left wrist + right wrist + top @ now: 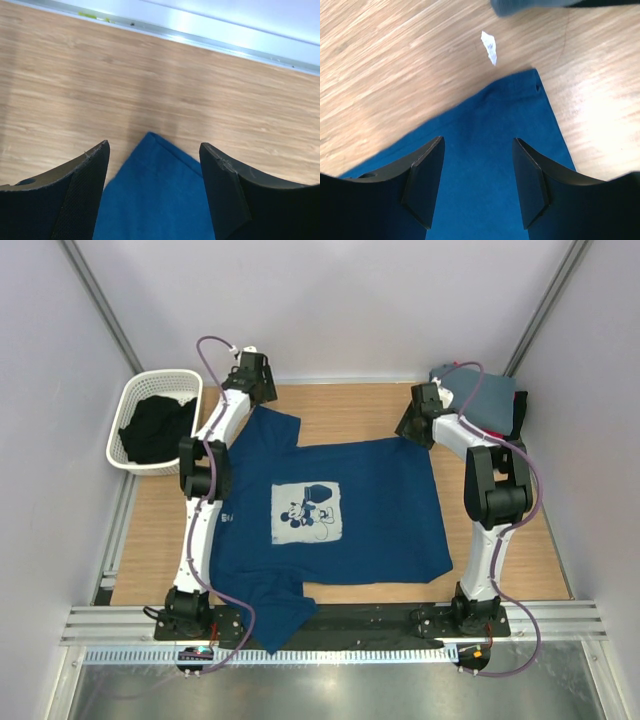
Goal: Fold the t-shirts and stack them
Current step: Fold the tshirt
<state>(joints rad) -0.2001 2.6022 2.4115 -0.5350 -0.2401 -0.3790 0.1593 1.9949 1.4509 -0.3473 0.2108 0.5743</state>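
- Wooden table (350,410) holds the spread navy t-shirt (385,525).
- White basket (133,400) sits far-left, folded t-shirts (490,397) far-right.
- Left gripper (154,146) and right gripper (478,142) hang released over its far corners.

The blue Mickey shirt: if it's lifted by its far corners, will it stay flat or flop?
Probably flop: the blue shirt lies thin and flat, its near sleeve draping past the wooden top. Likely light, and may slide easily on that smooth wood.
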